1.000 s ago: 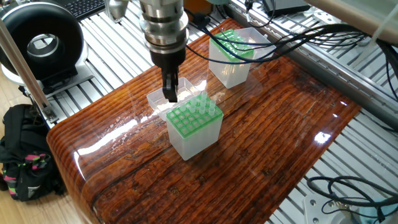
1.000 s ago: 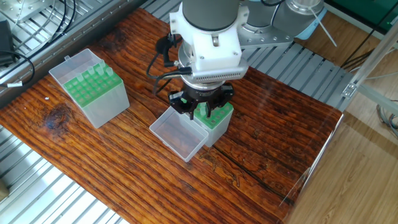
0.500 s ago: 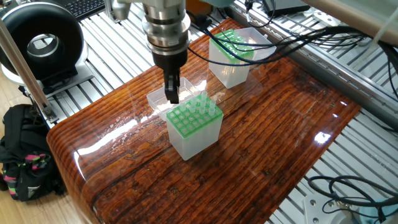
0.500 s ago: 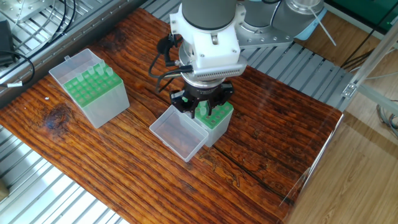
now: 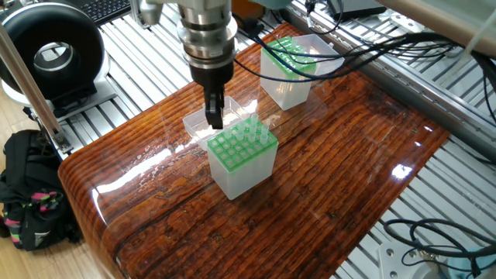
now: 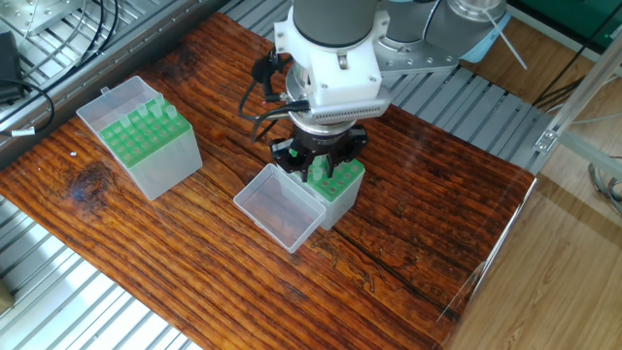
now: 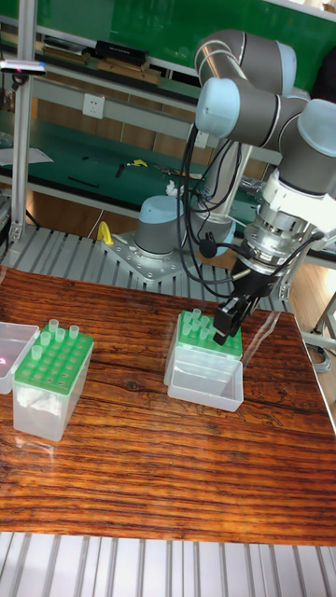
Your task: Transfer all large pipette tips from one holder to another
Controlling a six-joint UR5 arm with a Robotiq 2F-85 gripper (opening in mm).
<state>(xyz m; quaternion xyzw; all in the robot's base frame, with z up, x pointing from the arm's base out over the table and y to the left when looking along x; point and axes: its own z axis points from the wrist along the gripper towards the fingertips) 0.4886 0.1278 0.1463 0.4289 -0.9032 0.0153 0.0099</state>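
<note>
The tool (image 5: pixel 213 116) is still a little above the near tip box (image 5: pixel 242 159). Its fingers look close together, but I cannot tell if they hold one. Large pipette tips (image 7: pixel 198 323) stand in both boxes, so moving goes on.

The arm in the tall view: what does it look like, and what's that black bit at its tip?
The arm is made of fat silver-grey tubes with pale blue caps at the rounded joints. Its wrist ends in a white ribbed ring. Black cables hang in loops alongside it. The black bit is the gripper, two slim dark fingers with a touch of green showing in the other fixed view.
</note>
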